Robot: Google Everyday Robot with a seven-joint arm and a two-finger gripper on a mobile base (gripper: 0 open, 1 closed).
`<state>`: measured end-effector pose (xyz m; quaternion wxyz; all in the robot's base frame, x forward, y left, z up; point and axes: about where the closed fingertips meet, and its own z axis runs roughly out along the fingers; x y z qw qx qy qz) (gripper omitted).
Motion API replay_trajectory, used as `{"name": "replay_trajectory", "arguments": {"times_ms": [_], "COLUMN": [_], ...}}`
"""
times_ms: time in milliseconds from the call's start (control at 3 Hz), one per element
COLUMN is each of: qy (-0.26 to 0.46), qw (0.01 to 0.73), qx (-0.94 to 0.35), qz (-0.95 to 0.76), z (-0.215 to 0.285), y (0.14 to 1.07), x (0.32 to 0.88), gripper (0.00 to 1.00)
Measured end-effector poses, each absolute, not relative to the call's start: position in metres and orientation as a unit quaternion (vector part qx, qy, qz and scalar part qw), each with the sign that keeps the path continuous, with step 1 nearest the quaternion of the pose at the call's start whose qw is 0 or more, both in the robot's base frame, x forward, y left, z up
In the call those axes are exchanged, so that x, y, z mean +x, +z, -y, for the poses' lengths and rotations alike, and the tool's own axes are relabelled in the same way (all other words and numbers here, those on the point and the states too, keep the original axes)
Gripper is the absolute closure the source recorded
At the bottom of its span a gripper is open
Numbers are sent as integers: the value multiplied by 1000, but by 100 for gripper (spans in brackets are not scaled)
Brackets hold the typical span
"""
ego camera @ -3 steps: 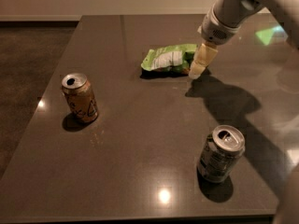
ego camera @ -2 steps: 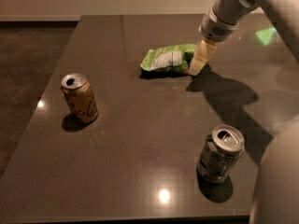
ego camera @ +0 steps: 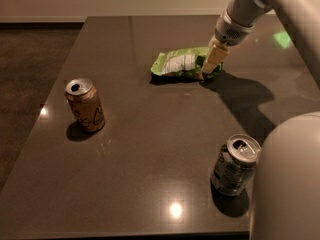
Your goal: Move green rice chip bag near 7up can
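The green rice chip bag (ego camera: 181, 64) lies flat on the dark table (ego camera: 150, 149) at the far middle, its white label panel facing up. My gripper (ego camera: 212, 63) is down at the bag's right end, its cream fingers over the bag's edge. The 7up can (ego camera: 234, 165), silver-topped with a dark greenish-grey body, stands upright at the near right, well apart from the bag.
An orange-gold can (ego camera: 86, 105) stands upright at the left of the table. My arm (ego camera: 260, 4) comes in from the upper right. A pale part of my body (ego camera: 287, 179) fills the near right corner, next to the 7up can.
The gripper stays at the bag's right end. The pale body part has come into view at the near right. The bag and both cans have not moved on the table.
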<state>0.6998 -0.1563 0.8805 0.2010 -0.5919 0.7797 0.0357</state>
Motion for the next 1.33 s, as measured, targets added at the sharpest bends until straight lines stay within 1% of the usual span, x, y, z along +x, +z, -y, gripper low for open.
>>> {"name": "replay_trajectory", "arguments": {"times_ms": [667,1000,1333], "qy": [69,85,83], "qw": [197,204,203], "qx": [-591,-590,-595], "qz": [-779,-776,-773], "z": [158,167,176], "y": [883,899,915], "x": [681,656,624], "gripper": [88,100,100]}}
